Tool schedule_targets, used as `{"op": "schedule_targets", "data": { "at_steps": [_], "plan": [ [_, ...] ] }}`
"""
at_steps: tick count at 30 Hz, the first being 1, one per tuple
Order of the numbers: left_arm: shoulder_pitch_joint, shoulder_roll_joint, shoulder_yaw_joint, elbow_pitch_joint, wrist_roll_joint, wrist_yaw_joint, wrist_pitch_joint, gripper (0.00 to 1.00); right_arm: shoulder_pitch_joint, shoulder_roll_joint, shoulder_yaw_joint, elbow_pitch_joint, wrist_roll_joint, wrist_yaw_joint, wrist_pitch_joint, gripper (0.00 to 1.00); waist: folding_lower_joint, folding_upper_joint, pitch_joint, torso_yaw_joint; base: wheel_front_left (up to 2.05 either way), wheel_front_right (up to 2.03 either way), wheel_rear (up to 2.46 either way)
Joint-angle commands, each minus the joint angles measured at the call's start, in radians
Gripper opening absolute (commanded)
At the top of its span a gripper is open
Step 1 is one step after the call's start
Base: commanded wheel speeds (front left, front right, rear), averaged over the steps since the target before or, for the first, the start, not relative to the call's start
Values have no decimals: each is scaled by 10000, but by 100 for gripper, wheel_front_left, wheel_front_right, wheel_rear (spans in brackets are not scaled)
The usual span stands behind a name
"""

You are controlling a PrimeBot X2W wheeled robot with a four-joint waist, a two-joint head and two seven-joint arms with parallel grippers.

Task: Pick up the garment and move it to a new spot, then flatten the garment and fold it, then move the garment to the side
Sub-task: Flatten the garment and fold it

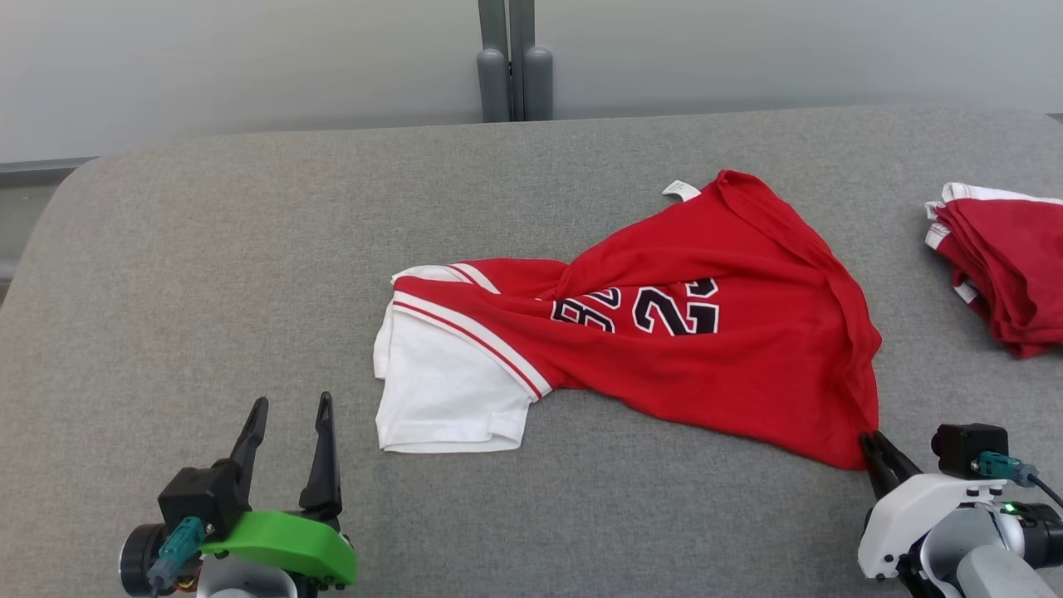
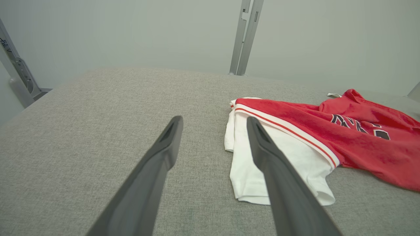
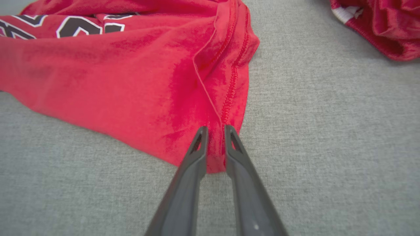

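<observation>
The garment (image 1: 681, 349) is a red jersey with black-and-white numbers and a white sleeve, lying crumpled and twisted in the middle of the grey table (image 1: 208, 249). At its near right corner my right gripper (image 1: 872, 442) pinches the red hem; in the right wrist view the garment (image 3: 131, 82) has its corner caught between the two closed-in fingers of that gripper (image 3: 216, 131). My left gripper (image 1: 291, 407) stands open over bare table at the lower left, apart from the white sleeve (image 2: 262, 170). In the left wrist view this gripper (image 2: 213, 123) has nothing between its fingers.
A stack of folded red garments (image 1: 1005, 266) lies at the table's right edge, also seen as the red pile (image 3: 380, 23) in the right wrist view. A grey post (image 1: 515, 66) stands behind the table's far edge. Bare table spreads to the left and along the front.
</observation>
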Motion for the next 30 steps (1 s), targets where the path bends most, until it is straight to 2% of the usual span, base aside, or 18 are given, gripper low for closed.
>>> {"op": "schedule_targets", "data": {
  "at_steps": [1, 9, 16, 18, 19, 20, 25, 30],
  "plan": [
    [-38, -12, 61, 10, 119, -37, -1, 100, -129, 39, -61, 106, -26, 0, -26, 0, 0, 0, 7, 1, 0, 0, 0],
    [-34, -55, 188, 55, 183, -94, -2, 100, -406, 120, -786, 354, 12, 0, -353, 0, 0, 0, 157, -97, 0, 0, 0],
    [-255, -112, 148, 240, 231, -208, -2, 100, -984, 37, -1194, 961, -17, 0, -58, 0, 0, 0, 323, -171, 0, 0, 0],
    [-296, -129, 136, 291, 226, -238, -2, 100, -1149, 14, -1326, 1138, -67, 0, -10, 28, 0, 0, 330, -172, 0, 0, 0],
    [-291, -132, 137, 320, 229, -241, -2, 100, -1198, 23, -1344, 1211, -77, 0, 9, 75, 0, 0, 323, -172, 0, 0, 0],
    [-288, -137, 136, 351, 231, -245, -2, 100, -1244, 56, -1366, 1223, -16, 0, -37, 100, 0, 0, 310, -174, 0, 0, 0],
    [-186, -163, 147, 488, 193, -276, -2, 100, -1095, -55, -1525, 1109, -78, 0, -379, 100, 0, 0, 139, -203, 0, 0, 0],
    [41, -175, 269, 461, 192, -219, -2, 100, -795, -5, -1485, 354, -31, 0, -1073, 100, 0, 0, -194, -315, 0, 0, 0]
  ]
}}
